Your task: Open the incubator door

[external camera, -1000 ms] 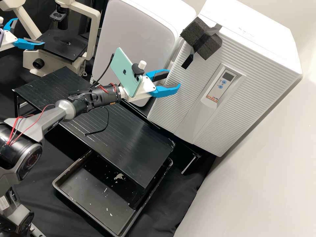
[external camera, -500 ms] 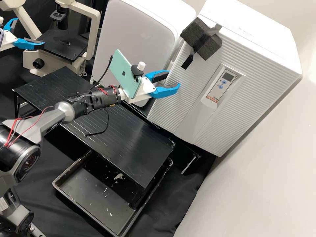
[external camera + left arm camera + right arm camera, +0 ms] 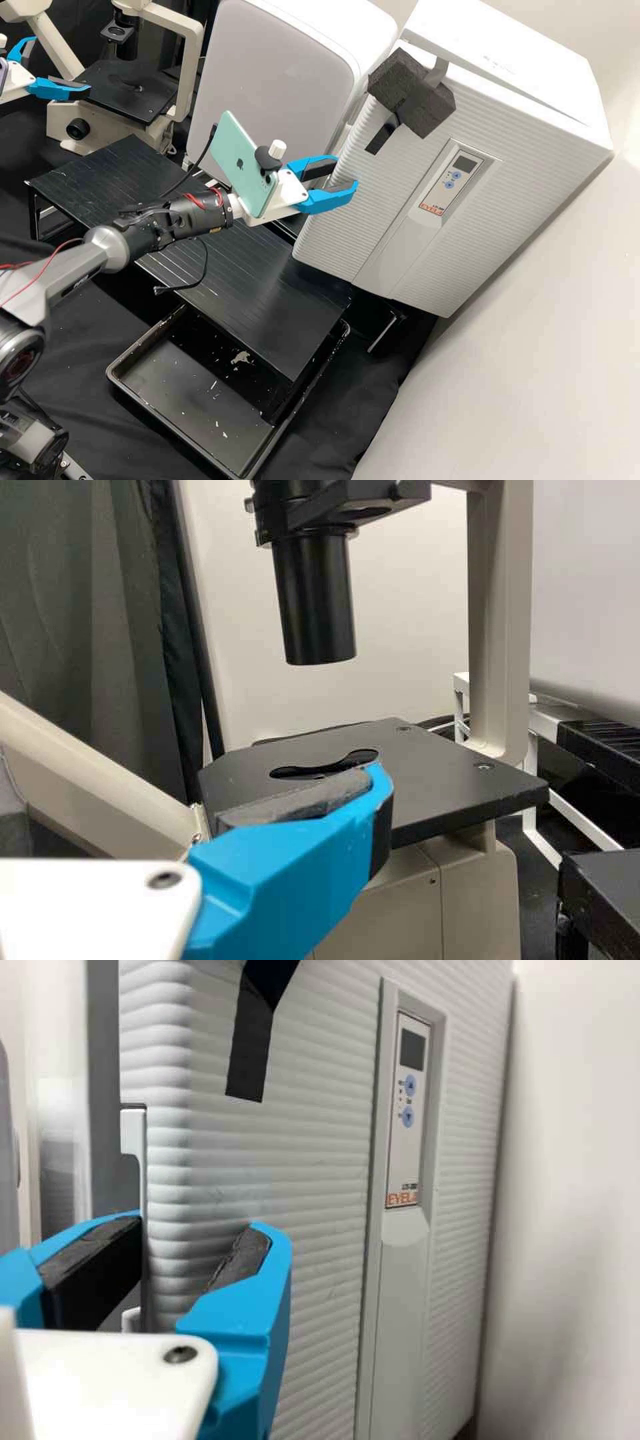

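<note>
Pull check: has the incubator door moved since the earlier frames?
Yes. In the high view the incubator door has swung slightly outward, away from the fixed incubator body.

The white incubator (image 3: 513,53) stands upright on the right. Its ridged white door (image 3: 353,220), bearing a dark-screened control panel (image 3: 450,181), is slightly ajar, the gap along the top widening leftward.

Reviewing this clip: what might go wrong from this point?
The right gripper has its fingers parted around the edge of the ajar incubator door, so it might slip off and lose the door. The loose cable hanging from its arm, over the black stand, could snag as the arm moves.
</note>
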`<state>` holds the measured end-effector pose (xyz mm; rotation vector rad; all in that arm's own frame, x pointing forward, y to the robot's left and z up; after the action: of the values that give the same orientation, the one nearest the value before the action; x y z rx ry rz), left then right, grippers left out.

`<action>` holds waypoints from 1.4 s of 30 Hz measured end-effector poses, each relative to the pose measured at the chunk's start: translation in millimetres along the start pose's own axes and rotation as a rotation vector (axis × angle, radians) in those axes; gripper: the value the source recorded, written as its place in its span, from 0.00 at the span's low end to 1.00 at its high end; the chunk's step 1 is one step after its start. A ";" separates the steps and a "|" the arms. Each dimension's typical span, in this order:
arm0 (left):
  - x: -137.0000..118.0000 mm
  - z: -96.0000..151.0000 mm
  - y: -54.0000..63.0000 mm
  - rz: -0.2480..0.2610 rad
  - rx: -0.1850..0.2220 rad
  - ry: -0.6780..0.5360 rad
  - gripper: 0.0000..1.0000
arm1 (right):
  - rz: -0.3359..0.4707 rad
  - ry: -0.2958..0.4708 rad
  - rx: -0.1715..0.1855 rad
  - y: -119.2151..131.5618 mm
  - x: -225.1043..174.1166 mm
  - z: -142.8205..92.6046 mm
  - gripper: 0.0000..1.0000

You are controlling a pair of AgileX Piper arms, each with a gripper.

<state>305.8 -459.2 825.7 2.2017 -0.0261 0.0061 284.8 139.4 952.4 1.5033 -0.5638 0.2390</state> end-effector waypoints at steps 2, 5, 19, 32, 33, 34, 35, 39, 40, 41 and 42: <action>0.0 0.0 0.0 0.000 0.000 0.000 1.00 | 0.007 0.001 0.008 7.3 -8.4 3.2 0.00; 0.0 0.0 0.0 0.000 0.000 0.000 1.00 | 0.040 -0.005 0.034 21.6 -22.1 8.7 0.00; 0.0 0.0 0.0 0.000 0.000 0.000 1.00 | 0.484 -0.061 0.156 90.4 -75.9 30.4 1.00; 0.0 0.0 0.0 0.000 0.000 0.000 1.00 | 0.330 0.200 0.172 67.1 -72.8 18.1 1.00; 0.0 0.0 0.0 0.000 0.000 0.000 1.00 | 0.283 0.266 0.183 60.5 -71.1 16.6 1.00; 0.0 0.0 0.0 0.000 0.000 0.000 1.00 | 0.246 0.324 0.174 55.8 -70.5 13.7 1.00; 0.0 0.0 0.0 0.000 0.000 0.000 1.00 | 0.202 0.380 0.174 49.4 -69.2 11.7 1.00; 0.0 0.0 0.0 0.000 0.000 0.000 1.00 | 0.047 0.509 0.178 24.6 -66.2 8.8 1.00; 0.0 0.0 0.0 0.000 0.000 0.000 1.00 | 0.019 0.524 0.169 19.2 -65.6 8.7 1.00; 0.0 0.0 0.0 0.000 0.000 0.000 1.00 | -0.002 0.533 0.167 14.6 -64.6 8.9 1.00; 0.0 0.0 0.0 0.000 0.000 0.000 1.00 | -0.029 0.528 0.150 6.4 -61.3 10.9 1.00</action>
<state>305.8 -459.2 825.7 2.2017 -0.0261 0.0061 227.4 140.9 927.6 1.5119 -0.1021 0.6437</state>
